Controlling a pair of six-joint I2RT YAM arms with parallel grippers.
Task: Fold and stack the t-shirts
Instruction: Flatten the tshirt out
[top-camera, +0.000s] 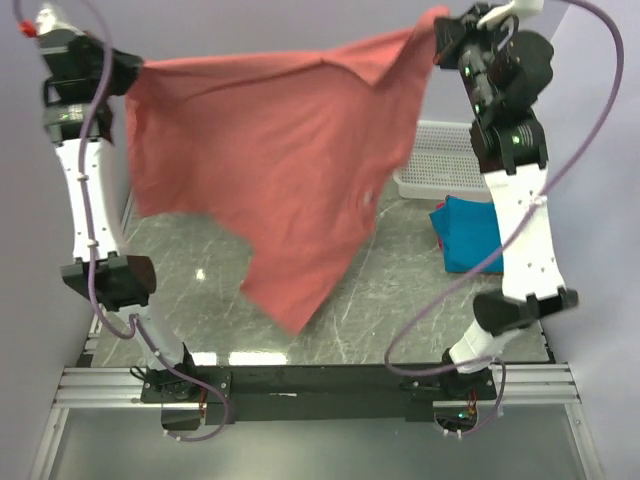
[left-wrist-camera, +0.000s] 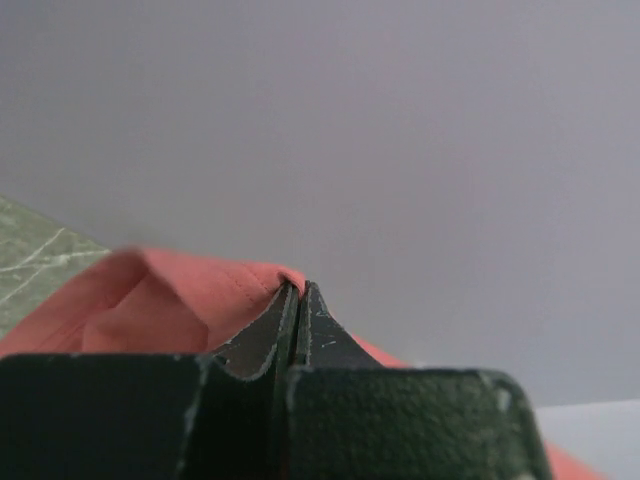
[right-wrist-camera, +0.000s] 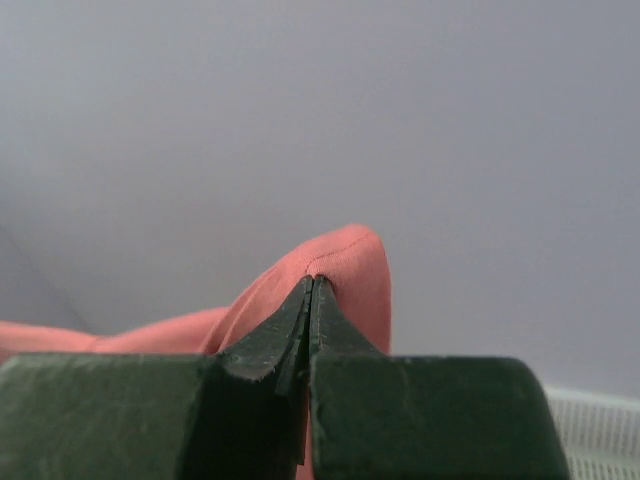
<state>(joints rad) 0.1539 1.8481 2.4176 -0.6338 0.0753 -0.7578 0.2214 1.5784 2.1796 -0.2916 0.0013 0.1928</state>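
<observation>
The large plain salmon-red cloth t-shirt (top-camera: 270, 170) hangs in the air above the table, stretched between the two raised arms by its upper edge, which sags a little in the middle. Its body drapes down unevenly, with the longest corner dangling toward the near side over the grey-green marbled tabletop (top-camera: 200, 270). I cannot tell whether that corner touches the surface.

At the far left, the left gripper (left-wrist-camera: 298, 292) has its dark fingers pressed tight together on a folded bit of the shirt's hem. The right gripper (right-wrist-camera: 312, 284) pinches the opposite corner, its jaws closed on a rounded fold of salmon cloth held high at the far right.

Under the right arm a teal-blue cloth t-shirt (top-camera: 468, 232) lies folded on the table. It sits just beside a white mesh plastic basket (top-camera: 440, 160) at the far right, which the hanging shirt partly hides. A plain grey wall (left-wrist-camera: 400, 120) stands behind it all.
</observation>
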